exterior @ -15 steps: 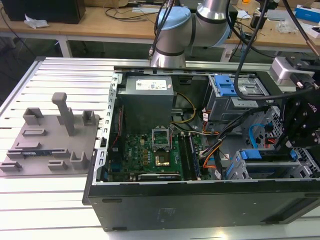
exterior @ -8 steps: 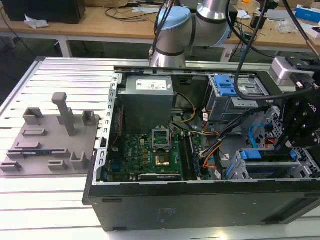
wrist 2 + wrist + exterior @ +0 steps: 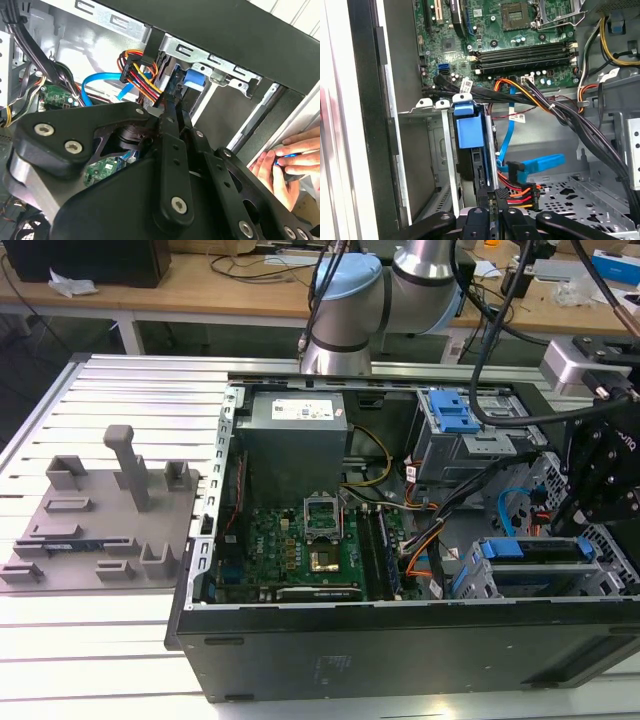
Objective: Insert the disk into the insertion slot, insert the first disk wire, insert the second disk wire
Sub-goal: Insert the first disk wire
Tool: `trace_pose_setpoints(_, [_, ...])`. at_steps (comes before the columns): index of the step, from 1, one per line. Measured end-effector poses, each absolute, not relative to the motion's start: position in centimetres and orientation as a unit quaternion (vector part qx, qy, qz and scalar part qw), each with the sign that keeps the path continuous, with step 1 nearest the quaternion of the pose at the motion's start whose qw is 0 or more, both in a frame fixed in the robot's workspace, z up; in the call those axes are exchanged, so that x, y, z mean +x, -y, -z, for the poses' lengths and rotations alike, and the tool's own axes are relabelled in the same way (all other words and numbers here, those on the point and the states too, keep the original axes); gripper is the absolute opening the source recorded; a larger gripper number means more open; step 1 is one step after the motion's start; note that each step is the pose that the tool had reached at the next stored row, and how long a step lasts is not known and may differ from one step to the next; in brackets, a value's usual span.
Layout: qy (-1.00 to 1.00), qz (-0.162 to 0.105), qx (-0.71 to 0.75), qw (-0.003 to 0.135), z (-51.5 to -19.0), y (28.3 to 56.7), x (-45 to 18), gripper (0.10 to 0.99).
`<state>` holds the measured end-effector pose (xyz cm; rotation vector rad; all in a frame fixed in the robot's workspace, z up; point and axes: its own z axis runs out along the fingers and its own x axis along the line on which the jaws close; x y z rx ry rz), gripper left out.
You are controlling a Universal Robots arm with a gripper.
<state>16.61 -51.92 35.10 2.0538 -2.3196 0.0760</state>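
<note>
gripper (image 3: 492, 214) pressed near-together, apparently pinching the multicolour disk wire plug (image 3: 516, 196) at the rear of the disk (image 3: 470, 125), lined up to seat it; disk already sits in the insertion slot (image 3: 446, 150); blue data cable (image 3: 535, 164) just beside, can't tell if plugged

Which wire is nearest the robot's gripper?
The orange, red and yellow wire bundle, right at the gripper; the flat blue cable sits farther off.
</note>
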Motion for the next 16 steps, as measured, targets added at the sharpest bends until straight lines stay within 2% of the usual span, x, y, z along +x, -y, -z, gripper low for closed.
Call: trace_pose_setpoints(16, [0.737, -0.025, 0.675, 0.018, -35.12, 51.66, 16.37, 0.169])
